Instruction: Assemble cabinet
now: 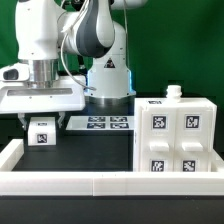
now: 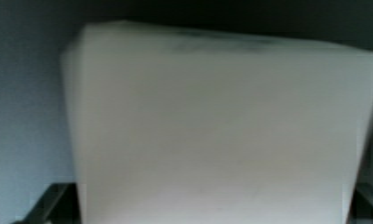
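The cabinet body [image 1: 180, 140], a large white box with several square marker tags, stands at the exterior view's right with a small white knob [image 1: 174, 92] on top. My gripper [image 1: 41, 127] is at the exterior view's left, well apart from the cabinet. It is still open, closing around a small white tagged block [image 1: 40, 134], with a dark finger on each side. In the wrist view the block [image 2: 218, 120] is a blurred white mass that fills most of the picture. Two dark fingers show beside it. Whether the block touches the table I cannot tell.
The marker board [image 1: 110, 123] lies flat on the black table behind the middle, in front of the arm's base [image 1: 108, 82]. A white rail [image 1: 110, 182] runs along the table's front edge and up the exterior view's left side [image 1: 10, 152].
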`<state>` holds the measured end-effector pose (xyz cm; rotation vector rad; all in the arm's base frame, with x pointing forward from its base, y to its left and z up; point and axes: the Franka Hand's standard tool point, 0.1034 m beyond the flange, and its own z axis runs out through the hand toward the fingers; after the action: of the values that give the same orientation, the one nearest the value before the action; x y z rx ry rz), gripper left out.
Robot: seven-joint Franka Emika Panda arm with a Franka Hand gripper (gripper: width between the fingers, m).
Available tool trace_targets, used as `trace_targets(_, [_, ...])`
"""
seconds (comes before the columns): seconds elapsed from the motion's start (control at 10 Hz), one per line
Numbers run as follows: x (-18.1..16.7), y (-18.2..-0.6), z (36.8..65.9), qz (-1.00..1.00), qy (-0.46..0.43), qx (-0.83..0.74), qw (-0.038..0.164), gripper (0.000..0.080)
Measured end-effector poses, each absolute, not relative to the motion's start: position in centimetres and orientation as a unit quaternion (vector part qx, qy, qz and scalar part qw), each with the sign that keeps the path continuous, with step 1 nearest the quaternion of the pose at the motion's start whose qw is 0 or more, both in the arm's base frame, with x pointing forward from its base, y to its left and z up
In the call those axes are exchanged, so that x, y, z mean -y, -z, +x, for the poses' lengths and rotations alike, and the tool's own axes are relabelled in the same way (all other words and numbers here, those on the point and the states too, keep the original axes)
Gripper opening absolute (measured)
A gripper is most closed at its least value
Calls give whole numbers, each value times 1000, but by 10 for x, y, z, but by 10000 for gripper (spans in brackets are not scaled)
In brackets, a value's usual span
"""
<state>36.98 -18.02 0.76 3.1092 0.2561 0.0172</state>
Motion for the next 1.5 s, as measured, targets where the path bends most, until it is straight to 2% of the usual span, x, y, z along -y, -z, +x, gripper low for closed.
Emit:
trace_targets(0.3, [180, -8, 370, 997, -6, -82, 11, 560])
trace_targets(0.4, [181, -13, 374, 996, -12, -89, 14, 560])
trace_targets(0.6, [158, -40, 385, 996, -32, -80, 13, 560])
trace_targets(0.9, [100, -82, 409, 999, -39, -31, -17, 560])
trace_targets(1.0, [73, -98, 422, 999, -39, -9, -24, 560])
trace_targets(1.1, [49, -112, 436, 999, -41, 5, -22, 560])
trace_targets(1.3, [15, -120, 457, 999, -34, 34, -5, 560])
trace_targets(1.5, [19, -117, 454, 999, -32, 17, -8, 560])
